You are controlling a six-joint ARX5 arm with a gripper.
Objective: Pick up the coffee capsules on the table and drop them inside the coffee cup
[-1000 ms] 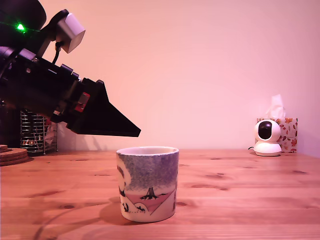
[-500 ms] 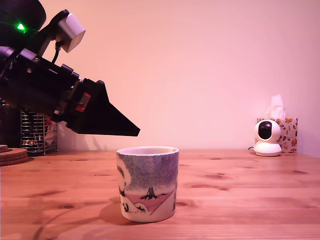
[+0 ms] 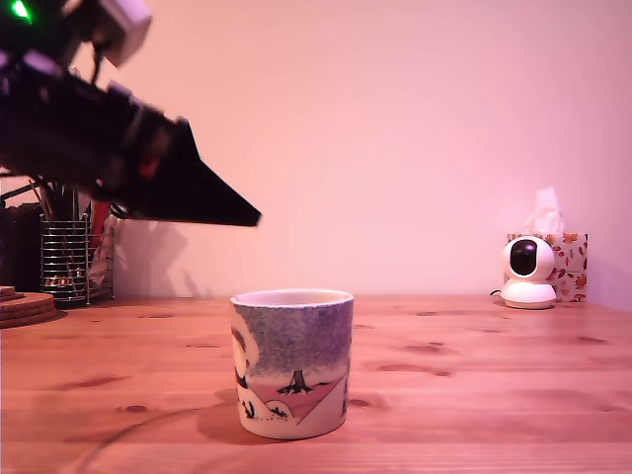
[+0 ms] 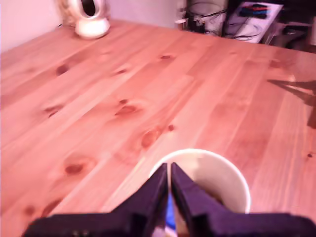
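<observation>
Gripper point(image 3: 249, 218) has lifted and pulled back toward the exterior view's left, with its tip above the near rim of the coffee cup point(image 3: 292, 360). Jaws are nearly together, empty, with the blue capsule point(image 4: 169, 216) in the cup below. It should move away from the cup now.

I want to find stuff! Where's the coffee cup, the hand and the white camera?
coffee cup point(image 3: 292, 346): exterior view, painted side.
hand point(image 4: 168, 170): wrist view, dark fingers.
white camera point(image 3: 527, 267): exterior view, round head.

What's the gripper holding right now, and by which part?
Nothing; the gripper is closed and empty, above the cup.
</observation>
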